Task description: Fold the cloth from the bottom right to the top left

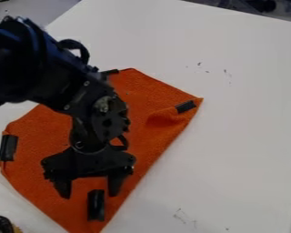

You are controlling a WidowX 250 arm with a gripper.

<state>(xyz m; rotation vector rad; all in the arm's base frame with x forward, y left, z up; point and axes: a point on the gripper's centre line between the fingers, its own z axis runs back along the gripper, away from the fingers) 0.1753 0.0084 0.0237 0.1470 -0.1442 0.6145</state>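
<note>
Your WidowX arm: in from upper left | your two-finger gripper: hanging down, lower left of view | fingers: spread apart

The black arm enters at ten o'clock, and its two-finger gripper hangs, fingers apart, over the orange cloth toward the cloth's six o'clock end. Just below and between the fingertips, a black strip lies on the cloth. Other black strips sit at the cloth's nine, twelve and two o'clock edges, with a raised crease beside the two o'clock one. The cloth lies on a white table, with small dark marks toward one o'clock.
</note>
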